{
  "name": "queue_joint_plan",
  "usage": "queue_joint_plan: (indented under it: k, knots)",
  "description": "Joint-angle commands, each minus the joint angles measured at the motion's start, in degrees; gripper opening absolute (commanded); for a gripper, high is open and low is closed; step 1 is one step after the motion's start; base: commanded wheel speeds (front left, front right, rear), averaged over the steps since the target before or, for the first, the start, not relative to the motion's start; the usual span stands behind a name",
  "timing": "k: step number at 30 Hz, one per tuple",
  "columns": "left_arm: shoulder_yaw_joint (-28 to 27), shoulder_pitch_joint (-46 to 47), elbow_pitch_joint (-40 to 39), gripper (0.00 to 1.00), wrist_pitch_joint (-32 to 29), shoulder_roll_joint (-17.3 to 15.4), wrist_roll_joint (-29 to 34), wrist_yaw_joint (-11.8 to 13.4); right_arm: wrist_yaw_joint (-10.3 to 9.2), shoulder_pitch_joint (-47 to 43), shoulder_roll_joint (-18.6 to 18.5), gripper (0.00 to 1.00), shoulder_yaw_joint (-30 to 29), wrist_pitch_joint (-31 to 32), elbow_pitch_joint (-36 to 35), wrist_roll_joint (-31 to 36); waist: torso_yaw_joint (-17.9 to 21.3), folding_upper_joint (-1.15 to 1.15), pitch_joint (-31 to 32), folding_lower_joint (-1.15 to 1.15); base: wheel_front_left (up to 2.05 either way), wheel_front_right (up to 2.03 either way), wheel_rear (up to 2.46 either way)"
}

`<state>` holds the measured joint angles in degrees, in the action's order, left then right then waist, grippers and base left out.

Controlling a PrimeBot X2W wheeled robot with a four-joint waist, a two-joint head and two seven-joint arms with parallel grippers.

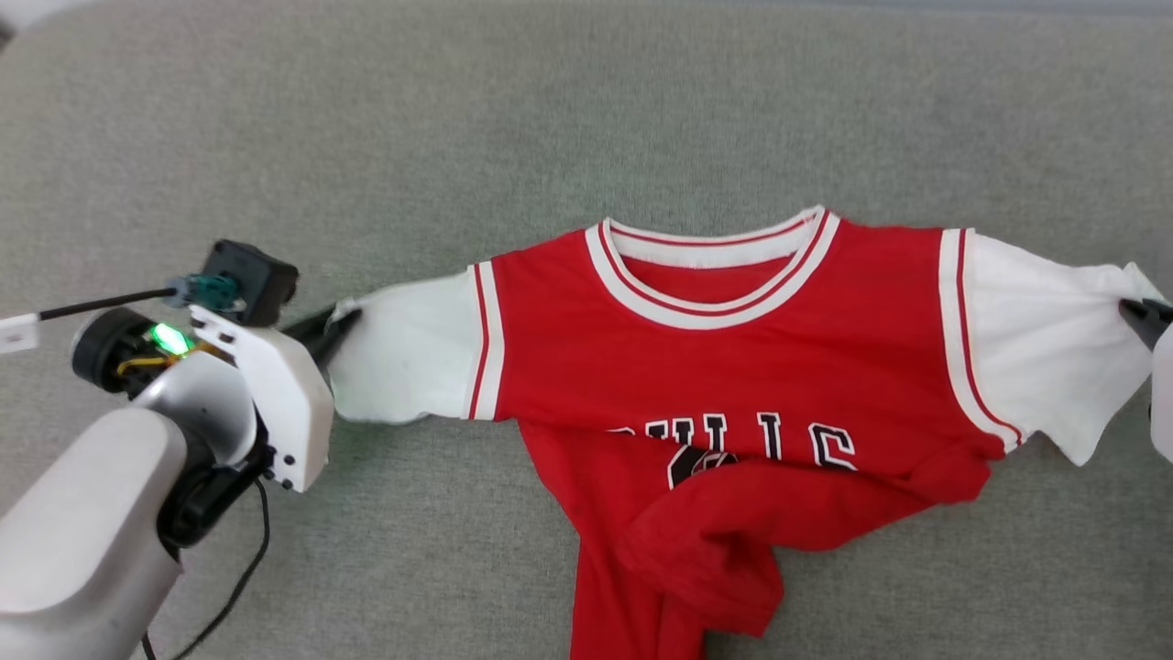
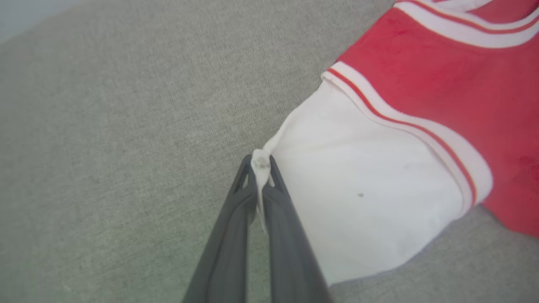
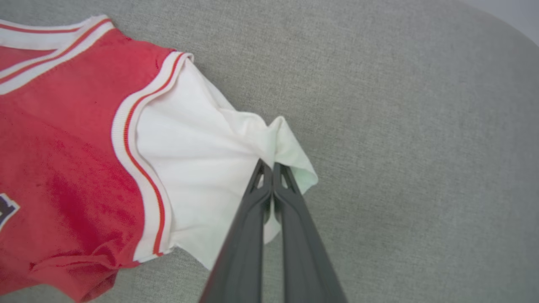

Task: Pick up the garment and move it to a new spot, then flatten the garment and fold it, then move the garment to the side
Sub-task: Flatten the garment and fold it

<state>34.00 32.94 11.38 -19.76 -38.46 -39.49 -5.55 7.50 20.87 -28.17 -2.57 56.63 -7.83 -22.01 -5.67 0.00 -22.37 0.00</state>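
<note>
The garment (image 1: 733, 367), a red jersey with white short sleeves and black letters, lies face up on the grey cloth surface (image 1: 550, 110), collar away from me. Its lower half is bunched and twisted toward the near edge. My left gripper (image 1: 339, 323) is shut on the cuff edge of the garment's right sleeve (image 2: 362, 189); the left wrist view shows a pinch of white cloth between the tips of that gripper (image 2: 261, 162). At the far right, my right gripper (image 1: 1136, 312) is shut on the other sleeve (image 3: 202, 168), with white cloth gathered at its tips (image 3: 271, 166).
The grey cloth surface (image 3: 421, 147) stretches around the jersey on all sides. A black cable (image 1: 101, 302) runs from my left wrist toward the left edge, and another (image 1: 243, 577) hangs below the forearm.
</note>
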Motion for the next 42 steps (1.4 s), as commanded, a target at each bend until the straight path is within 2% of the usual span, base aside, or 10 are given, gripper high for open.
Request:
queue_joint_plan:
  k: [1,3,7,16,21,25,29,33,38,42]
  knots:
    - [-0.6,-0.1,-0.6,0.0,1.2,-0.4,0.4,0.3,-0.03,0.4,0.3,0.0,-0.4,-0.4,0.0,-0.7,-0.1,0.0,2.5,0.0,0.0,0.0,0.0]
    - [-1.3,-0.9,-2.3,0.0,3.3,-1.1,1.2,0.8,-0.03,0.9,0.0,0.0,-1.2,-1.1,-0.4,-1.8,-0.1,0.0,4.5,0.0,0.0,0.0,0.0]
    - [-3.3,-1.6,-6.5,0.0,6.9,-2.7,2.1,2.6,-0.03,1.7,-3.0,0.0,-1.9,-3.2,-1.8,-0.8,-0.1,0.0,8.4,0.0,0.0,0.0,0.0]
    - [-10.2,-3.8,-16.3,0.0,13.5,-6.5,2.5,8.4,-0.03,7.4,-3.9,0.0,-5.1,-7.4,-6.1,-1.0,1.3,0.0,16.0,0.0,0.0,0.0,0.0]
    - [-15.7,-4.0,-23.2,0.0,15.9,-9.4,0.7,9.8,-0.04,11.8,-4.8,0.0,-5.6,-11.7,-7.5,-2.5,2.6,0.0,17.6,0.0,0.0,0.0,0.0]
    - [-21.1,-3.2,-27.6,0.0,17.7,-12.8,-0.5,10.4,-0.04,14.6,-6.3,0.0,-4.6,-16.8,-8.1,-4.1,3.5,0.0,17.7,0.0,0.0,0.0,0.0]
    - [-25.6,-1.7,-30.7,0.0,18.7,-14.3,-2.4,11.3,-0.04,17.8,-6.9,0.0,-4.9,-20.4,-7.6,-6.0,4.6,0.0,17.3,0.0,0.0,0.0,0.0]
    - [-29.2,0.9,-31.5,0.0,18.0,-15.6,-3.9,12.4,-0.05,21.8,-6.9,0.0,-5.1,-21.2,-6.3,-7.3,5.7,0.0,15.7,0.0,0.0,0.0,0.0]
    - [-29.8,6.9,-30.1,0.0,16.3,-15.5,-6.3,11.8,-0.05,28.5,-6.5,0.0,-5.3,-22.6,-3.5,-8.2,6.9,0.0,12.0,0.0,0.0,0.0,0.0]
    - [-28.1,14.7,-27.3,0.0,14.9,-15.9,-5.9,10.2,-0.05,34.9,-7.2,0.0,-4.1,-23.4,-0.5,-7.6,7.7,0.0,8.0,0.0,0.0,0.0,0.0]
